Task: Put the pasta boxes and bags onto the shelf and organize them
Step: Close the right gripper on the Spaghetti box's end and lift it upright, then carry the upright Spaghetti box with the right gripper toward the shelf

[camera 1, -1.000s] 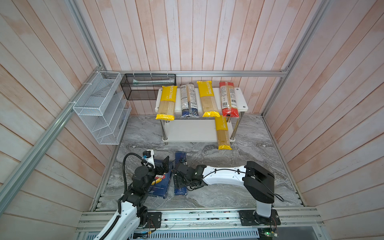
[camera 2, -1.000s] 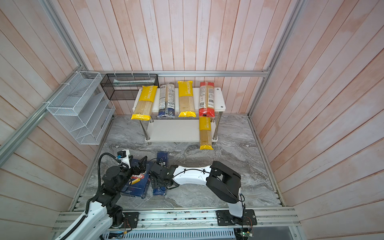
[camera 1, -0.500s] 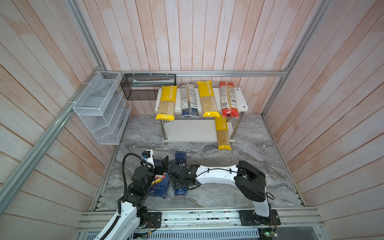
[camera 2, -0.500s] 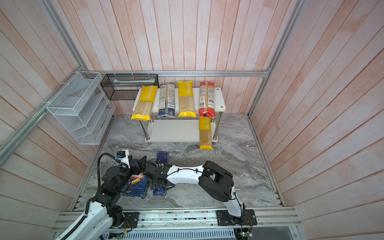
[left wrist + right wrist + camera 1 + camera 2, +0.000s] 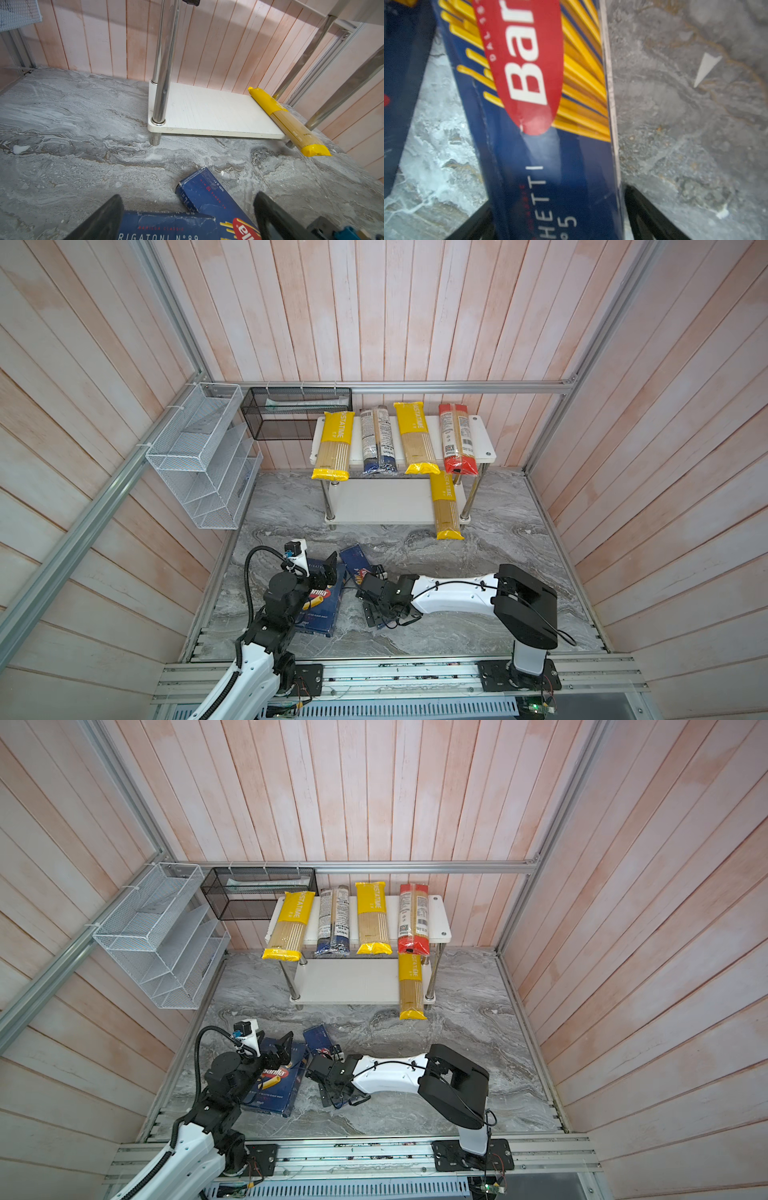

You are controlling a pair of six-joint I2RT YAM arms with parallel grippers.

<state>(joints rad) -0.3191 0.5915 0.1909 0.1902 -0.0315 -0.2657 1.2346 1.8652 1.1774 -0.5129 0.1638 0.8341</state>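
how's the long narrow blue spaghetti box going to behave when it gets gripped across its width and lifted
The long narrow dark blue cardboard spaghetti box likely stays stiff: its edges look straight. Being long, it may dip at one end unless the right end effector straddling it grips near mid-length. Its glossy print could slip slightly.

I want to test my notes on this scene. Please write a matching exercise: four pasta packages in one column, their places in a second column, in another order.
Things
1. rigatoni box
2. spaghetti box
3. red-ended spaghetti bag
4. dark-blue-ended spaghetti bag

Places
A. top board of the shelf, rightmost bag
B. floor, between the fingers of the open right gripper
C. top board, second bag from the left
D. floor, under the left gripper

Pairs: 1-D; 2-B; 3-A; 4-C
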